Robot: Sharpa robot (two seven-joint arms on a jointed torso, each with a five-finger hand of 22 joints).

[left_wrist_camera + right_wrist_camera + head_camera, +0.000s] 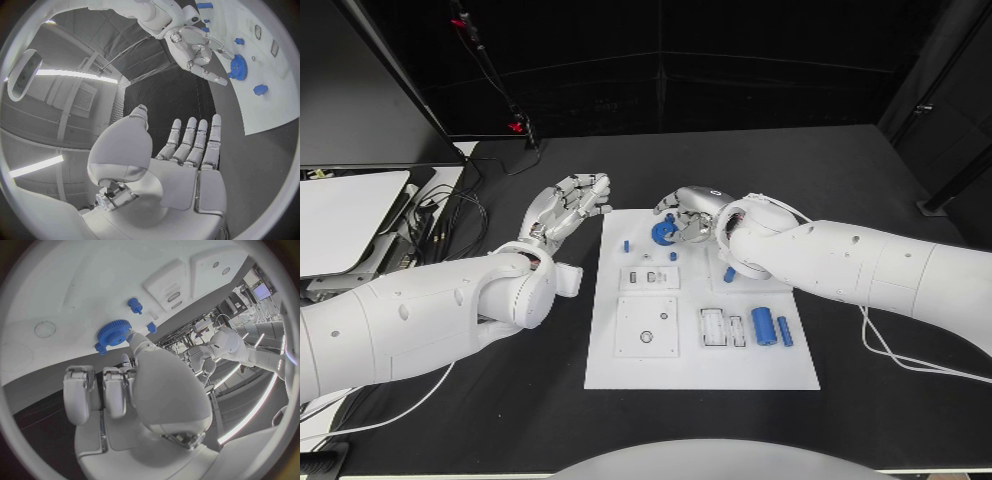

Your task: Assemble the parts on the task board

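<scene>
The white task board (733,365) lies in the middle of the table. A blue gear (665,232) sits near its far edge, and small blue pegs (626,245) stand close by. My right hand (692,213) hovers over that edge with its other fingers curled in. Its thumb tip (134,337) touches the rim of the gear (112,333). I cannot tell whether the gear is gripped. My left hand (574,205) hangs flat over the black table beside the board's far left corner. Its fingers (194,137) are straight and hold nothing.
Two blue cylinders (763,325) lie on the board's right side next to white slotted blocks (713,327). A square plate with a hole (646,335) sits on the near left part. Cables (452,215) and a white panel (343,215) lie at the table's left.
</scene>
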